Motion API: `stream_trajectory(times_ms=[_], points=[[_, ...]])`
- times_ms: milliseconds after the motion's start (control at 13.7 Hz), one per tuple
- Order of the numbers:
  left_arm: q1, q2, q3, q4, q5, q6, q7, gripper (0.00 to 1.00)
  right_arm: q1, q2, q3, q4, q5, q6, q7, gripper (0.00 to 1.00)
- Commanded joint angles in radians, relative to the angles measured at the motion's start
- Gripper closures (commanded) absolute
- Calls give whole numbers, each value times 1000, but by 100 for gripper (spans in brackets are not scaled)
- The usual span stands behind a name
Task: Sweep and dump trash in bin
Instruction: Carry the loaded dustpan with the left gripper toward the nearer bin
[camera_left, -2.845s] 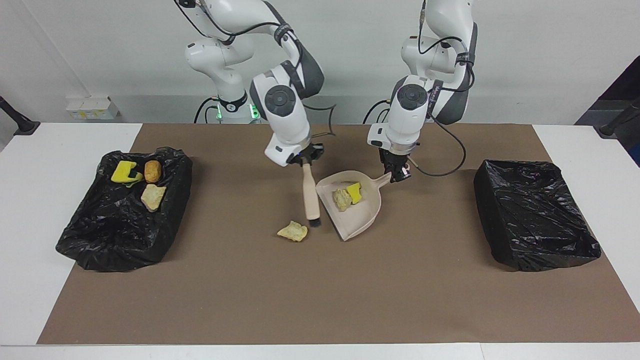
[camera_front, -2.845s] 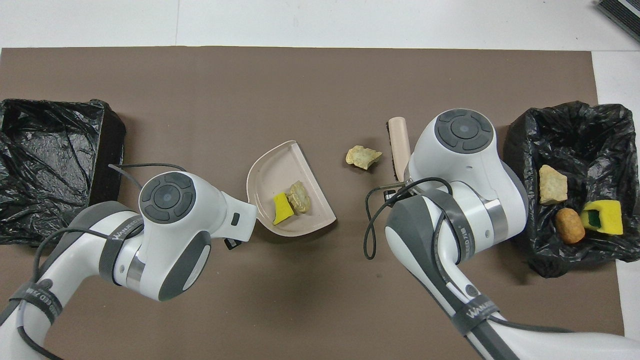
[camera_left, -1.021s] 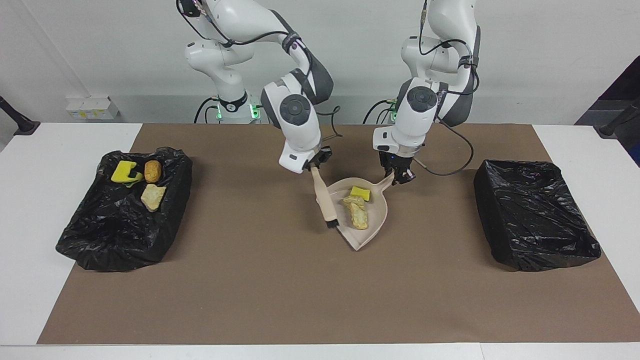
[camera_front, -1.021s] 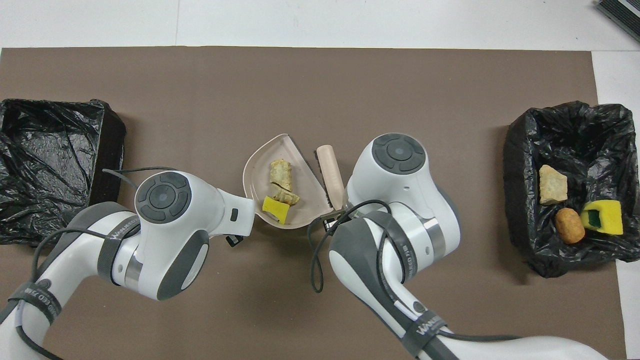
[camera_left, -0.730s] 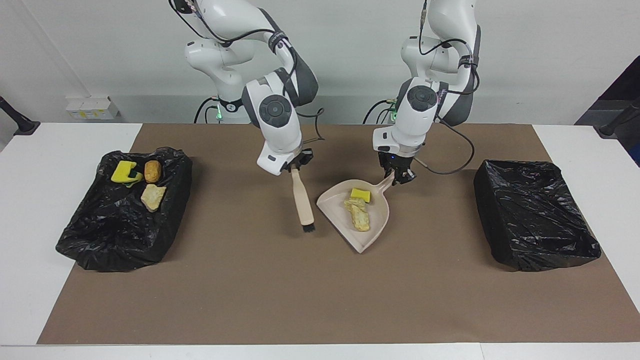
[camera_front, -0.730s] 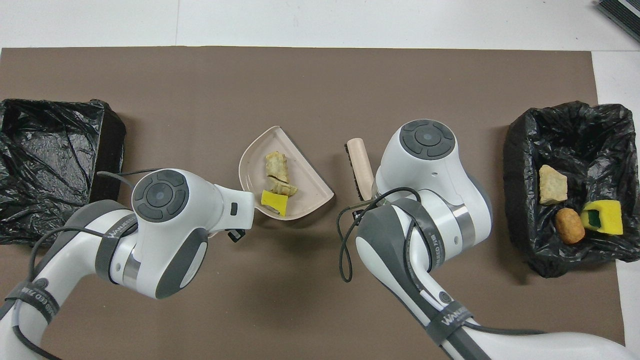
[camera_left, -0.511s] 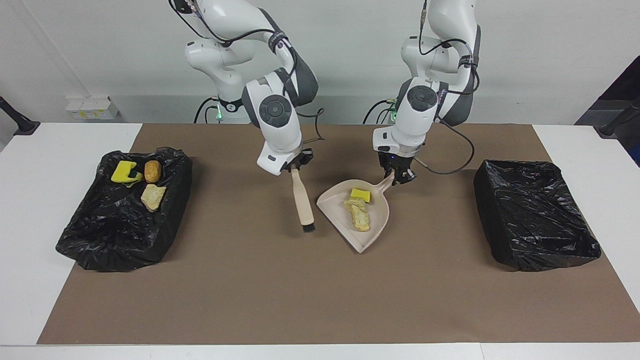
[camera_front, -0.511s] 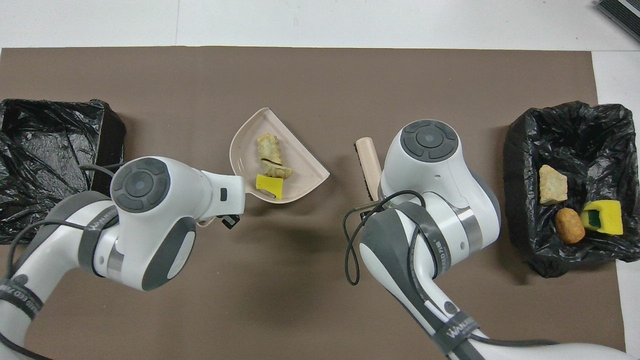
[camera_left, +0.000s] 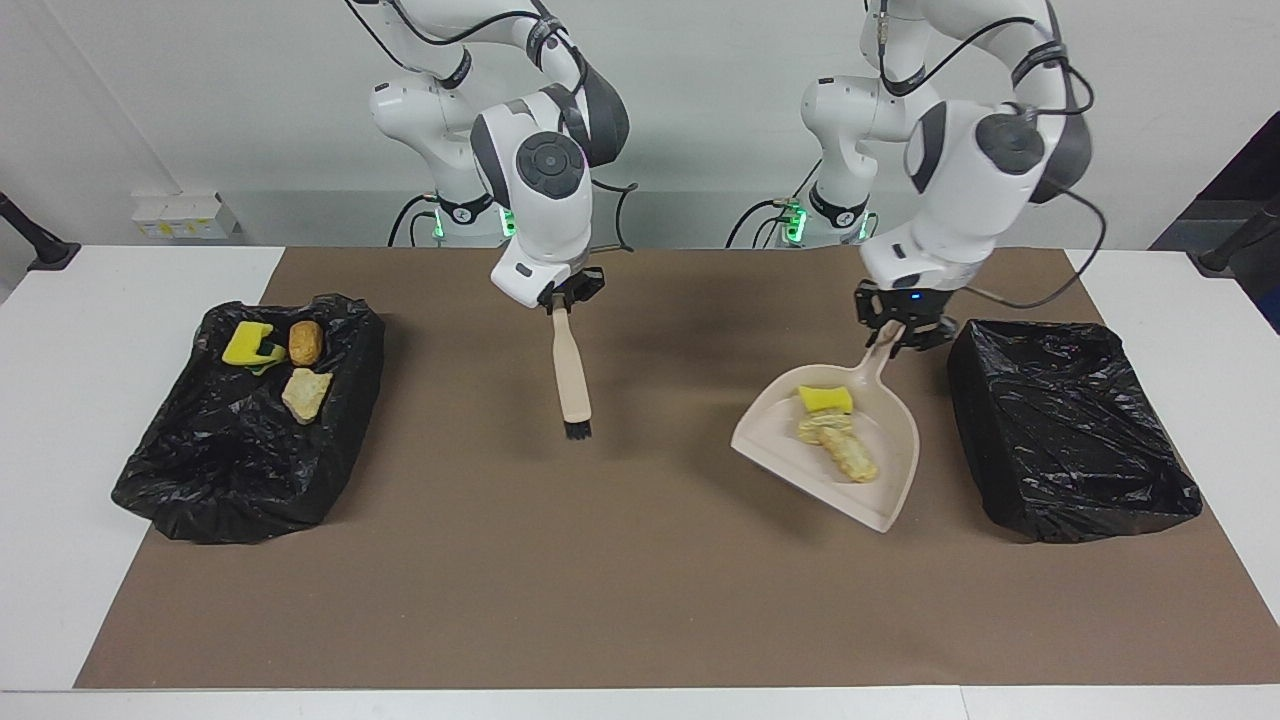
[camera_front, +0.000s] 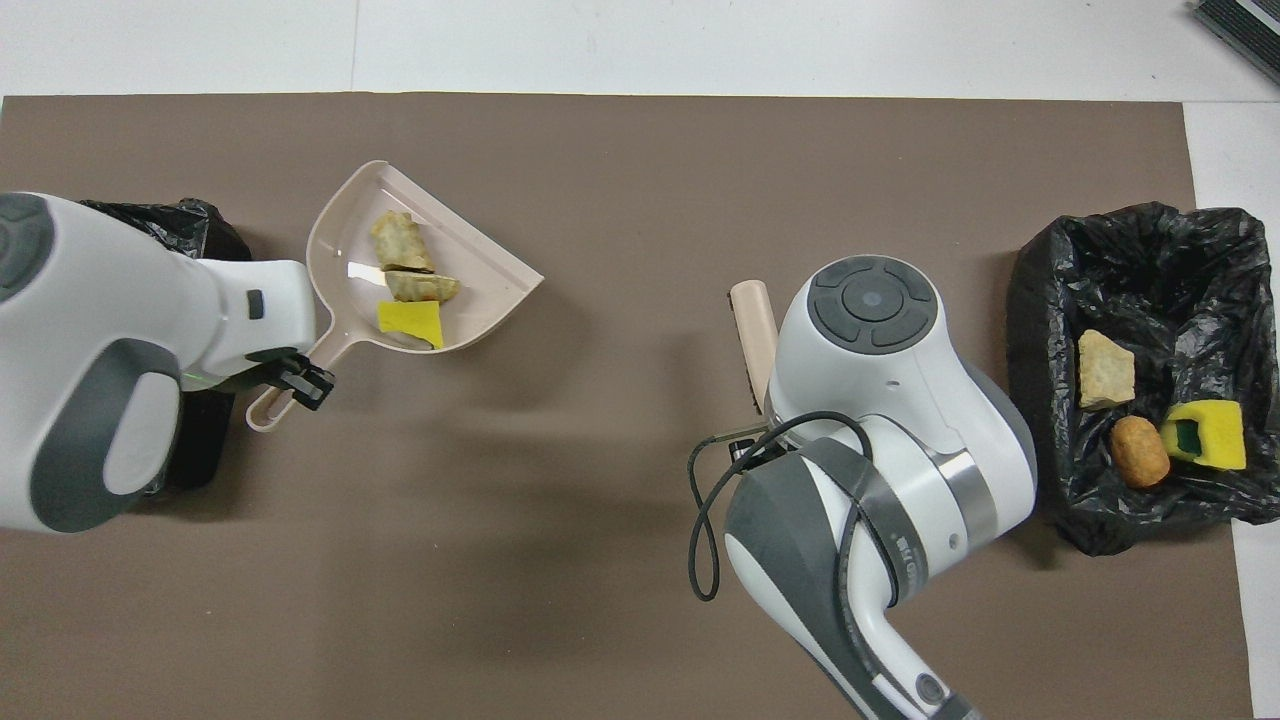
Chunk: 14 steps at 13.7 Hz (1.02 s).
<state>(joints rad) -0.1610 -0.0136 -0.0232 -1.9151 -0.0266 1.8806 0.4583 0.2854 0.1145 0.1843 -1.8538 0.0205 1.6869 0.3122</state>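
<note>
The left gripper (camera_left: 903, 337) has carried the beige dustpan (camera_left: 890, 480) away from the middle of the brown mat (camera_left: 640, 580) toward the left arm's end of the worktop, and now holds it raised in the air just beside the empty black-lined bin (camera_left: 1070, 430), its fingers clamped on the handle. Trash rides in the pan: a yellow sponge bit (camera_left: 824, 399) and two pale crumbly chunks (camera_left: 848, 452), which have slid little since a moment ago. The right gripper (camera_left: 562, 297) has lifted and drawn back toward the right arm's end, fingers closed on the beige hand brush (camera_left: 572, 375), which hangs bristles-down over the mat. The other black-lined bin (camera_left: 200, 470) still contains a sponge piece (camera_left: 247, 344), a brown bread-like lump (camera_left: 306, 342) and a pale chunk (camera_left: 305, 392).
</note>
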Motion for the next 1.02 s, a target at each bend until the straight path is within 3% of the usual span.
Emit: stream_trajectory(times_ms=[0,219,511,802,948], points=[[116,-17,-9,51,-7,-89,133,100,33,-51,9,-80,10,81,76,100],[305,-25,-4,85,-9,-157,343,100,128,-91,9,-157,87,131,149,100],[492,-23,11,97,25,-167,470,100,297,-46,11,-217,113,278,387,100],[520,6,20,145,308,-94,601,100,373,27,11,-249,188,390,441,100],[514,30,19,182,405,-72,648,100,391,34,11,-254,210,387,438,100]])
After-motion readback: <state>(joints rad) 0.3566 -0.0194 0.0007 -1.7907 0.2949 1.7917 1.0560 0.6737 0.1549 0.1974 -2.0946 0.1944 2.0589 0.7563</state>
